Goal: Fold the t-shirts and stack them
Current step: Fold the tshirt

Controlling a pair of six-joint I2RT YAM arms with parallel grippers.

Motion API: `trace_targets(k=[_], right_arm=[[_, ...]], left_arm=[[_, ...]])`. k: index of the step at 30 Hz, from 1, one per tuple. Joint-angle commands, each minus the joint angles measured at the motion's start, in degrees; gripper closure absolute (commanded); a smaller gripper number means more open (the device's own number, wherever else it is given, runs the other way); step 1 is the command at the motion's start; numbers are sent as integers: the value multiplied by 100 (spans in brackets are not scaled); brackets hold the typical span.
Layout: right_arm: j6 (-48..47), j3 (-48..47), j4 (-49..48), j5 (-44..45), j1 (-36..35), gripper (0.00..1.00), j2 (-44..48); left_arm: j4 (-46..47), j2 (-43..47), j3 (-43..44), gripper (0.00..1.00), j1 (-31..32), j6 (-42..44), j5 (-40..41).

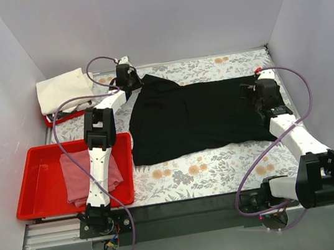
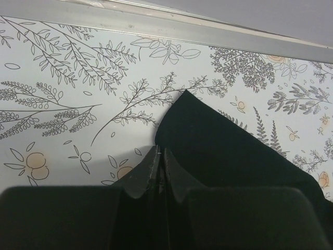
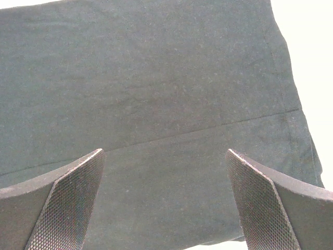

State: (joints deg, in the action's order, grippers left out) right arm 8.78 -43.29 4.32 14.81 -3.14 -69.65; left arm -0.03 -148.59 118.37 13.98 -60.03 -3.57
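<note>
The black t-shirt (image 1: 197, 117) lies spread flat across the floral table. My left gripper (image 1: 130, 80) is at its far left corner, shut, with the cloth's edge (image 2: 234, 156) pinched at the fingertips (image 2: 160, 151). My right gripper (image 1: 263, 92) hovers over the shirt's right part, open wide, with only the black cloth (image 3: 156, 78) showing below the gap between its fingers (image 3: 164, 151). The pink t-shirt (image 1: 77, 176) lies crumpled in the near red tray (image 1: 33, 157). The cream-white t-shirt (image 1: 64, 90) rests folded at the far left.
A second red tray (image 1: 59, 119) peeks out under the cream-white shirt. Grey walls close in the table on the left, right and far sides. A metal rail (image 2: 156, 26) runs along the far edge. Purple cables loop off both arms.
</note>
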Motion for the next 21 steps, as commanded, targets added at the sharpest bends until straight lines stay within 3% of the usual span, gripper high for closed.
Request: trace_targets(k=[1,21], right_arm=[[-60,-110,-80,-48,-38,11,-22],[-87,-92,-71,118,-29,11,-75]], left_arm=[[-41,278,20,93,-62,-35,155],[337,1535,-903,100,-53,-289,41]])
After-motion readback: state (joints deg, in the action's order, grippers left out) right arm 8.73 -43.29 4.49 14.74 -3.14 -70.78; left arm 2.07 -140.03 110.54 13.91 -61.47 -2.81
